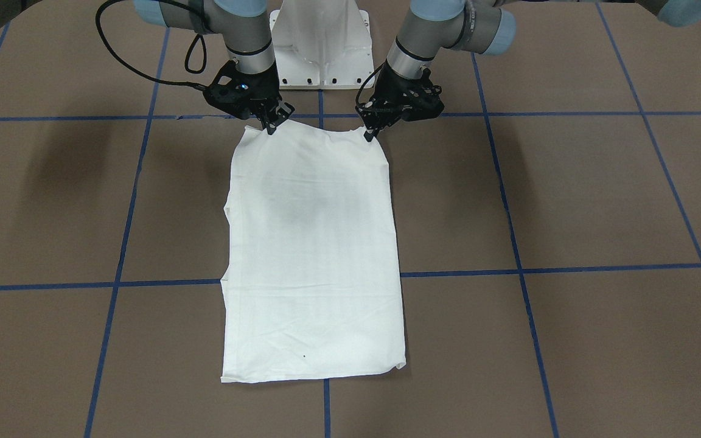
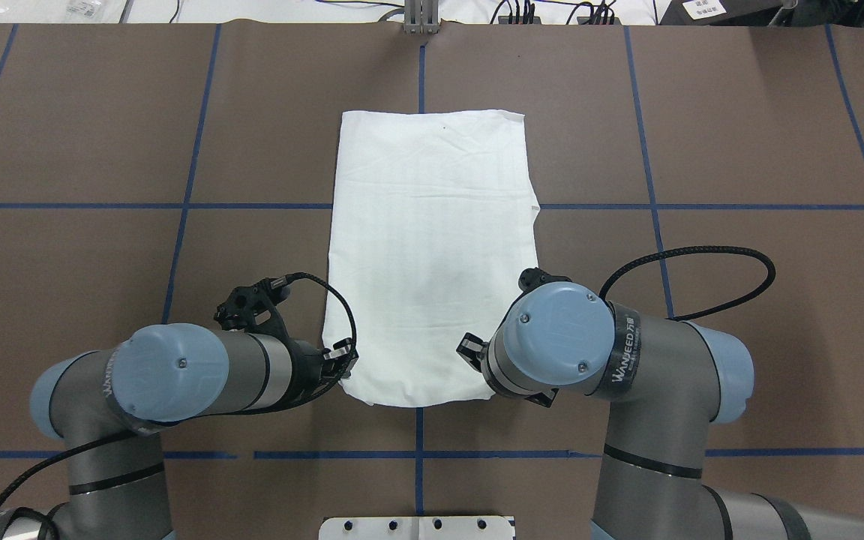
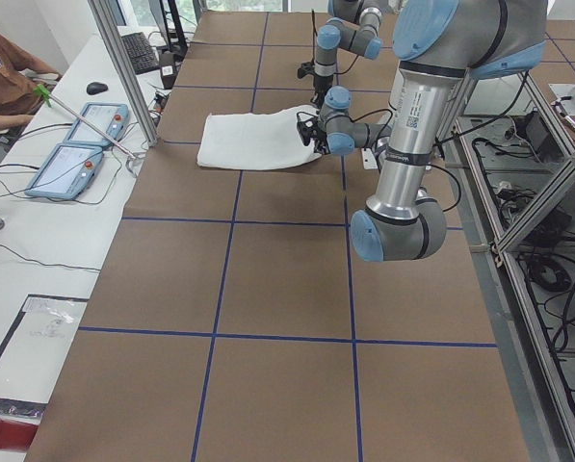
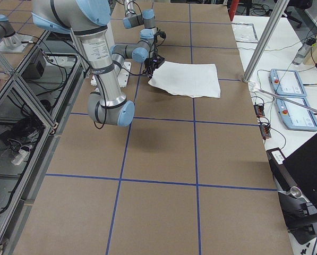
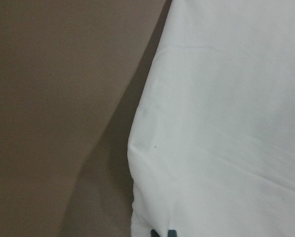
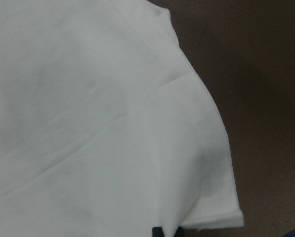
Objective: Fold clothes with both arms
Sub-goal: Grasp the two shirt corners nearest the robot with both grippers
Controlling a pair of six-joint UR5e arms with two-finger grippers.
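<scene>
Shirt (image 1: 314, 243) lies long on the tabletop (image 1: 569, 194) — left claw (image 1: 370, 135) and right claw (image 1: 271, 126), both narrow, each pinch a base-side corner. Raise them level and you keep that edge taut.

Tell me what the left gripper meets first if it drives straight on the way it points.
The white cotton shirt: the black two-finger left gripper points down at its near corner, fingertips seemingly already on the cloth. Directly beneath lies the brown table, so it would likely press cloth into that.
</scene>
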